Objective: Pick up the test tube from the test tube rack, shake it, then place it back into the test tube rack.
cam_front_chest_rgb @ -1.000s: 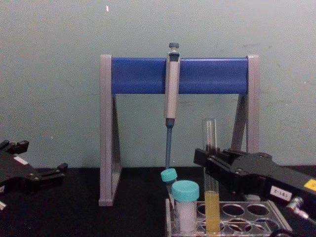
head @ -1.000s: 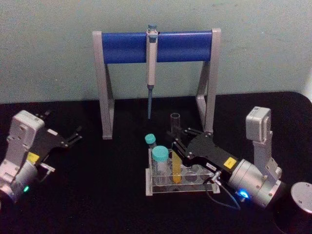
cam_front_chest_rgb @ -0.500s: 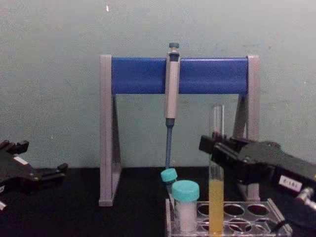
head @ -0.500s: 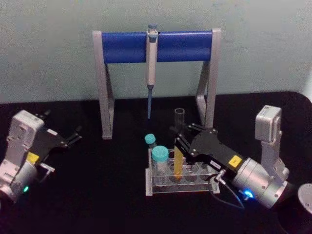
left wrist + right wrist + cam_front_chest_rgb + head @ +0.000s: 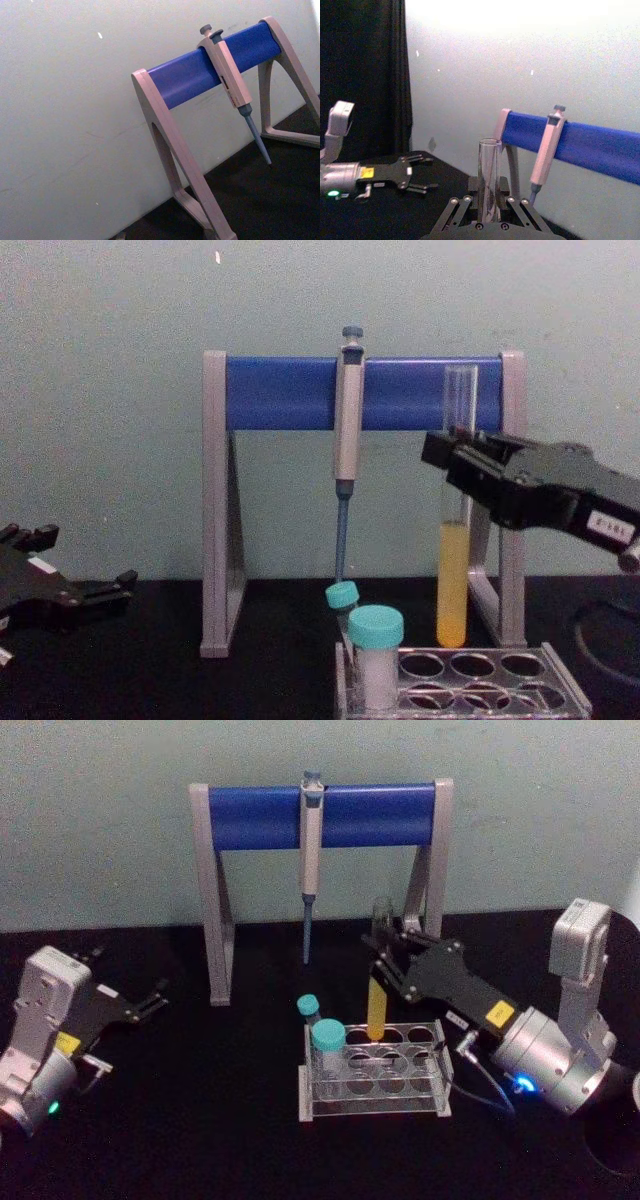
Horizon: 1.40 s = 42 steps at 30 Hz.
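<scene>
Right claw (image 5: 450,452) has lifted test tube (image 5: 452,580) (upright) out of rack (image 5: 497,680).

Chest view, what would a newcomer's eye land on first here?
The test tube of yellow liquid, held upright in the right gripper just above the test tube rack, right of centre. Behind stands the blue-barred stand with a pipette hanging at its middle; the left gripper sits open at far left.

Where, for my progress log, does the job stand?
Pick-up looks done: the right gripper holds the test tube upright, its bottom just above the test tube rack. Shaking is next, then setting it back in a hole. The left gripper rests open, off to the left.
</scene>
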Each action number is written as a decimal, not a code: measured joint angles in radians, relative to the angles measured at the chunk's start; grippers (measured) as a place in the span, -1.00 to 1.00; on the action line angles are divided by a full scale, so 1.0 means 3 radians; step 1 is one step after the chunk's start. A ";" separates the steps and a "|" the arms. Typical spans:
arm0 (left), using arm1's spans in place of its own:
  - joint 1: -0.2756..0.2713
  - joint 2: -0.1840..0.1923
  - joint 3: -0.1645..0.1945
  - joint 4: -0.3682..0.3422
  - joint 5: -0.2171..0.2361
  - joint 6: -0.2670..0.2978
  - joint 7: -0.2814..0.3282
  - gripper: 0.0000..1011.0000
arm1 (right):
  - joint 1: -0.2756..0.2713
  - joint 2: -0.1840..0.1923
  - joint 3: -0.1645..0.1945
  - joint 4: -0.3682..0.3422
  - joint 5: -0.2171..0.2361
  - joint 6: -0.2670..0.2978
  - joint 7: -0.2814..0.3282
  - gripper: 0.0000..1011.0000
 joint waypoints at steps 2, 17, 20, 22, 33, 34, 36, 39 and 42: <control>0.0000 0.0000 0.0000 0.0000 0.0000 0.0000 0.0000 0.98 | 0.0039 -0.0013 0.0011 0.0021 -0.0023 -0.0009 -0.0017 -0.54; 0.0000 0.0000 0.0000 0.0000 0.0000 0.0000 0.0000 0.98 | 0.0342 -0.0196 0.0032 0.0369 -0.0238 -0.0002 -0.0176 -0.54; 0.0000 0.0000 0.0000 0.0000 0.0000 0.0000 0.0000 0.98 | 0.0370 -0.0228 0.0036 0.0415 -0.0240 -0.0019 -0.0167 -0.54; 0.0000 0.0000 0.0000 0.0000 0.0000 0.0000 0.0000 0.98 | 0.0385 -0.0245 0.0037 0.0435 -0.0240 -0.0030 -0.0154 -0.54; 0.0000 0.0000 0.0000 0.0000 0.0000 0.0000 0.0000 0.98 | 0.0393 -0.0268 0.0049 0.0450 -0.0217 -0.0040 -0.0100 -0.54; 0.0000 0.0000 0.0000 0.0000 0.0000 0.0000 0.0000 0.98 | 0.0392 -0.0268 0.0049 0.0449 -0.0212 -0.0040 -0.0095 -0.54; 0.0000 0.0000 0.0000 0.0000 0.0000 0.0000 0.0000 0.98 | 0.0391 -0.0269 0.0051 0.0450 -0.0197 -0.0039 -0.0085 -0.54; 0.0000 0.0000 0.0000 0.0000 0.0000 0.0000 0.0000 0.98 | 0.0385 -0.0273 0.0055 0.0450 -0.0170 -0.0037 -0.0071 -0.54; 0.0000 0.0000 0.0000 0.0000 0.0000 0.0000 0.0000 0.98 | 0.0381 -0.0277 0.0057 0.0454 -0.0149 -0.0035 -0.0062 -0.54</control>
